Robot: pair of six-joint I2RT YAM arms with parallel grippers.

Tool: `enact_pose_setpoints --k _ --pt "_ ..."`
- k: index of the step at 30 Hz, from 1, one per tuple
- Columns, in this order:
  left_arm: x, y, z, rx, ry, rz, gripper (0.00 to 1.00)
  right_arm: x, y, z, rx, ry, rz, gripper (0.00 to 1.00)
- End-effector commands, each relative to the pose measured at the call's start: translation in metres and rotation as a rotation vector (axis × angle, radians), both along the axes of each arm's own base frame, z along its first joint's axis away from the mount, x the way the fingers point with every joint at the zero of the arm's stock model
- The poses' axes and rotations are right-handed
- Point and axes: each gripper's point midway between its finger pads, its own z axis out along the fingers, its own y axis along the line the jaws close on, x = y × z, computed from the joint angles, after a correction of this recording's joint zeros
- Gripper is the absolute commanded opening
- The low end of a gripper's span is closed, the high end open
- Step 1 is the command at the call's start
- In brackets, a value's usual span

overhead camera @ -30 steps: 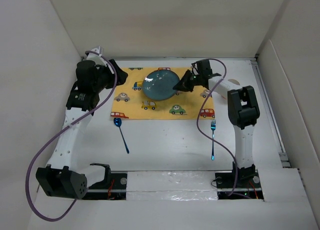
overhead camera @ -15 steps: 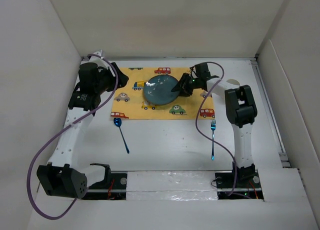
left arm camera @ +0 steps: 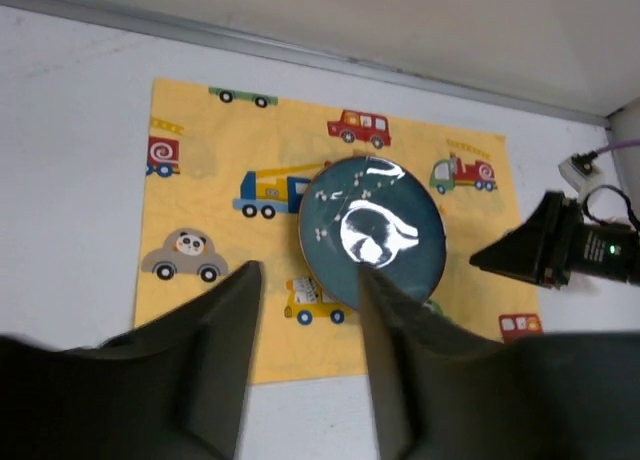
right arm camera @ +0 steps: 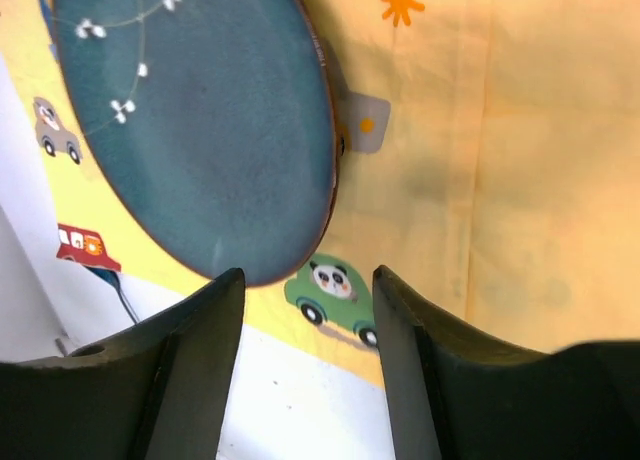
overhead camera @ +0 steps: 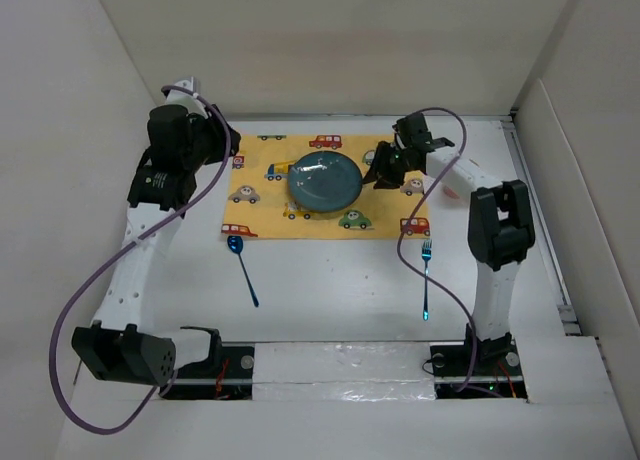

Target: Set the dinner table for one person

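Just left of the right pincer, spread wide, a teal plate lies on the car-print placemat; the left pincer is spread too.

Both arms reach toward the far side. The left claw hangs high, tipped downward, jaws apart and empty. The right claw sits low, pointing leftward, jaws spread, gripping nothing.
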Motion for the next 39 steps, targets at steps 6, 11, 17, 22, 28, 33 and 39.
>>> enact_pose_setpoints --k 6,11,17,22,28,33,39 --pt "0.0 -0.009 0.017 0.006 -0.054 -0.06 0.0 0.004 -0.09 0.115 -0.194 -0.329 -0.143 0.0" --pt "-0.015 -0.032 -0.014 0.175 -0.009 -0.066 0.15 0.007 -0.22 0.151 -0.395 -0.386 -0.483 0.04" --pt "-0.03 -0.062 -0.038 0.277 0.038 -0.135 0.41 -0.008 -0.3 0.127 -0.555 -0.283 -0.657 0.45" --pt "-0.034 -0.082 -0.04 0.198 0.03 -0.213 0.43 0.013 -0.313 0.099 -0.47 -0.217 -0.579 0.49" --pt "-0.04 -0.078 -0.055 0.202 0.056 -0.21 0.44 0.019 -0.312 0.073 -0.461 -0.162 -0.517 0.49" --pt "-0.044 -0.078 -0.062 0.191 0.067 -0.21 0.43 0.017 -0.306 0.042 -0.435 -0.1 -0.49 0.47" --pt "-0.043 -0.081 -0.063 0.183 0.075 -0.219 0.43 0.026 -0.309 0.042 -0.476 -0.116 -0.51 0.0"
